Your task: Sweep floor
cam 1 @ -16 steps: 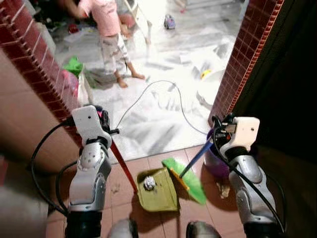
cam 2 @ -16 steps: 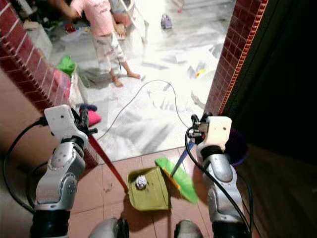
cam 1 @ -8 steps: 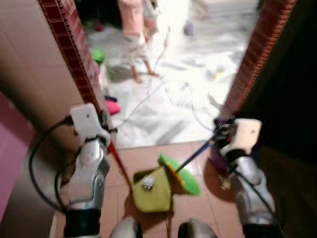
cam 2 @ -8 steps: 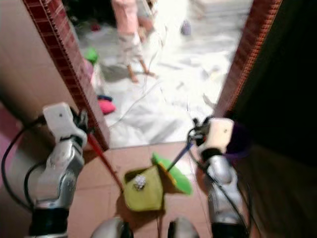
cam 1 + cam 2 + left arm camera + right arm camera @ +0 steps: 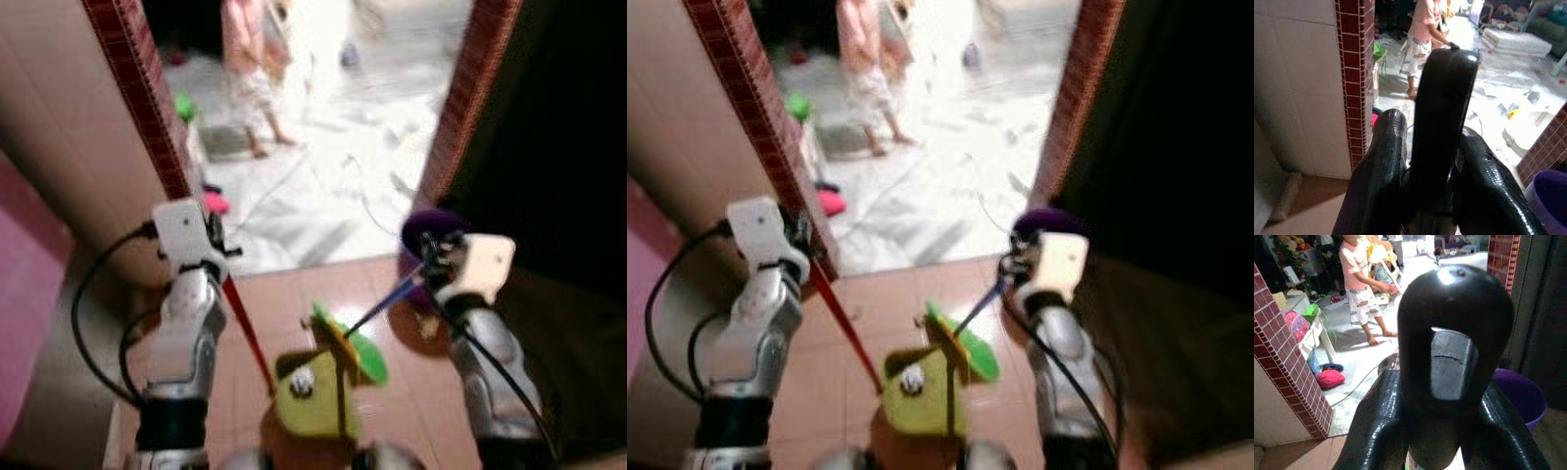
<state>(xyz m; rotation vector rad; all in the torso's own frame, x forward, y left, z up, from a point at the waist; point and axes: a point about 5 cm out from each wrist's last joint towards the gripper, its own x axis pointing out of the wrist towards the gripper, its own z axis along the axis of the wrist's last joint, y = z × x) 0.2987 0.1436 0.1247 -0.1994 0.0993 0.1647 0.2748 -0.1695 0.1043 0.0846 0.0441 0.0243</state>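
Note:
My left gripper (image 5: 219, 258) is shut on the red handle (image 5: 247, 335) of a yellow-green dustpan (image 5: 318, 409) low on the brown tiles in front of me. A crumpled paper ball (image 5: 302, 382) lies in the pan. My right gripper (image 5: 435, 264) is shut on the blue handle (image 5: 387, 302) of a broom whose green head (image 5: 355, 351) rests at the pan's far edge. In the left wrist view two black fingers (image 5: 1381, 166) clamp the black handle end (image 5: 1444, 103). The right wrist view has the fingers (image 5: 1381, 426) closed around the broom's black cap (image 5: 1454, 333).
A purple bucket (image 5: 427, 231) stands by the right brick pillar (image 5: 470, 98). The left brick pillar (image 5: 137, 88) and tiled wall flank the doorway. Beyond it, on white floor, stands a person in pink (image 5: 250, 69), with a loose cable (image 5: 362, 191) and scattered items.
The camera has swung and blurred, so the whole scene has shifted and the bucket shows more. The broom head now overlaps the dustpan's far edge. Both grips are unchanged.

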